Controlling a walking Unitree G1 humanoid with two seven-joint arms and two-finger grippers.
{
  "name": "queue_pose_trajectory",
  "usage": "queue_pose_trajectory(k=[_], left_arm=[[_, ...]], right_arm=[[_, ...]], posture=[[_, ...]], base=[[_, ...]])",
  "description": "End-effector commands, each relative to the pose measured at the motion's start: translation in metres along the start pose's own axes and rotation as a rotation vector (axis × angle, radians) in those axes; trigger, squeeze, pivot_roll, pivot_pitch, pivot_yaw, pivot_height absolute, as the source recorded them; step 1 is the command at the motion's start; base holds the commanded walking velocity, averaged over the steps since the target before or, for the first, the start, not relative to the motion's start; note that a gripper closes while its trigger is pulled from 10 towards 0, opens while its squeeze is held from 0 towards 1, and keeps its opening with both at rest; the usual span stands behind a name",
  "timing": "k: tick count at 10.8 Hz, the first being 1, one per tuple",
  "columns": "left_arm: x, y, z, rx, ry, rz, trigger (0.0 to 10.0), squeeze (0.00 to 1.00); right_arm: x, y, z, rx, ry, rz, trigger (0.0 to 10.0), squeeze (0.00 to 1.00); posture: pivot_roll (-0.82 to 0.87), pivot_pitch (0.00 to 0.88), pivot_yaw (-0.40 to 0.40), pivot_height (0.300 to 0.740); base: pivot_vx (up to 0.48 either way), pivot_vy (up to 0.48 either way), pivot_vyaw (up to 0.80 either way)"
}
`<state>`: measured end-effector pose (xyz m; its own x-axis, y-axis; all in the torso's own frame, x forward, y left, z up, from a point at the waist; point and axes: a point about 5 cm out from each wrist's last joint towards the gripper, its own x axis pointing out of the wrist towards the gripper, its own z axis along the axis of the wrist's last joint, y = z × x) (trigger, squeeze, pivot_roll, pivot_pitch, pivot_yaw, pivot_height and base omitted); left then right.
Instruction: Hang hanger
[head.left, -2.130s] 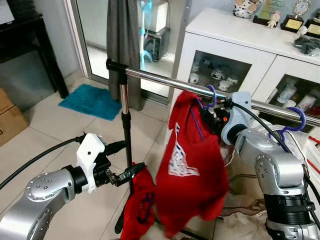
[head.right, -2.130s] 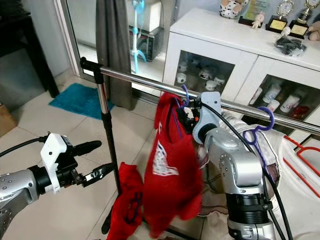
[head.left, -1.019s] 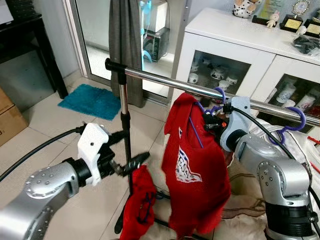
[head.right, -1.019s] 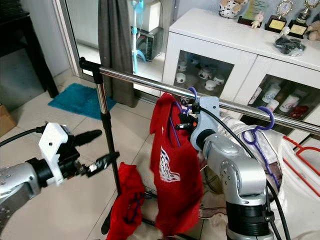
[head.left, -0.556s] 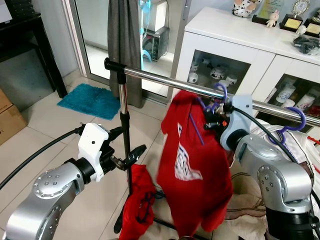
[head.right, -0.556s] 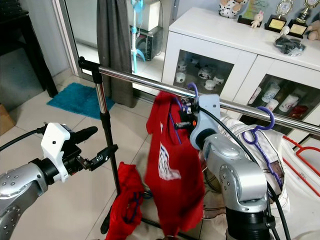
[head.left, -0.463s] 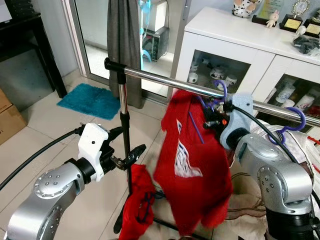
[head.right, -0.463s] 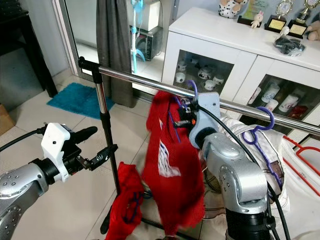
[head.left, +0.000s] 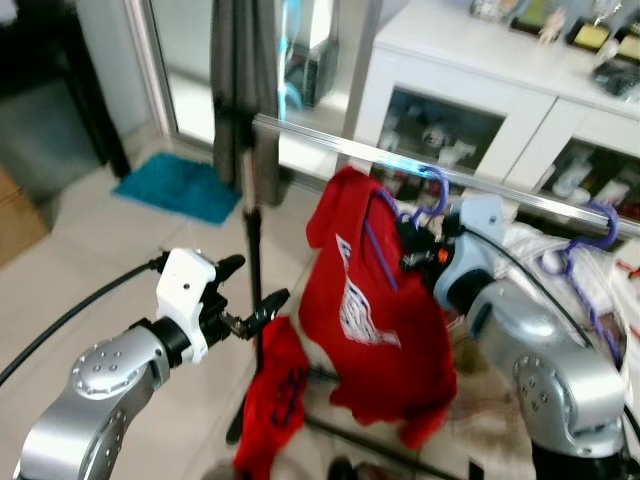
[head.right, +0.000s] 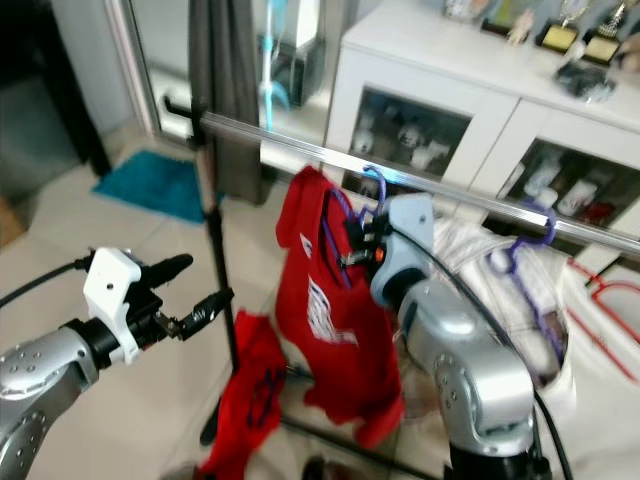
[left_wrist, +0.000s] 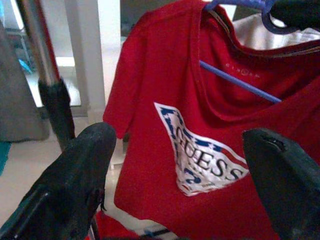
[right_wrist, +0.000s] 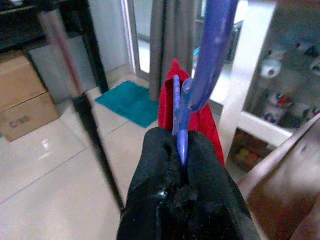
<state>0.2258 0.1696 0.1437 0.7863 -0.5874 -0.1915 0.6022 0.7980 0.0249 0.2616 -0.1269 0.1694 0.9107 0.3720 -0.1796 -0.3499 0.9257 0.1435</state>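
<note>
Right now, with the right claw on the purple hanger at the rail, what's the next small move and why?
Probably move the right claw back from the metal rail, still holding the purple hanger. The claw is shut on the hanger's neck, and the hook sits at the rail; blur hides whether it bears weight. The red T-shirt hangs free. The left claw is open, apart from it.

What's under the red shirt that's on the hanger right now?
Below the red shirt a second red garment hangs low by the rack's pole; pale laundry lies to the right. The shirt covers most of the purple hanger, which the right gripper pinches.
</note>
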Motion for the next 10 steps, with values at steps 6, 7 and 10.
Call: queue_pose_trajectory(k=[6, 7, 10], left_arm=[[0.003, -0.004, -0.002, 0.009, 0.004, -0.016, 10.0, 0.00], [0.005, -0.004, -0.001, 0.010, 0.002, -0.017, 10.0, 0.00], [0.024, 0.004, 0.013, -0.010, -0.047, 0.039, 10.0, 1.00]], right_arm=[[-0.004, 0.005, 0.006, -0.008, -0.059, 0.063, 0.0, 0.00], [-0.004, 0.009, 0.006, -0.001, -0.068, 0.096, 0.0, 0.00], [0.000, 0.025, 0.016, 0.079, -0.133, 0.276, 0.0, 0.00]], posture=[[-0.01, 0.000, -0.098, 0.740], [-0.01, 0.000, -0.099, 0.740], [-0.01, 0.000, -0.098, 0.740]], base=[[-0.327, 0.000, 0.00], [-0.300, 0.000, 0.00], [0.000, 0.000, 0.00]])
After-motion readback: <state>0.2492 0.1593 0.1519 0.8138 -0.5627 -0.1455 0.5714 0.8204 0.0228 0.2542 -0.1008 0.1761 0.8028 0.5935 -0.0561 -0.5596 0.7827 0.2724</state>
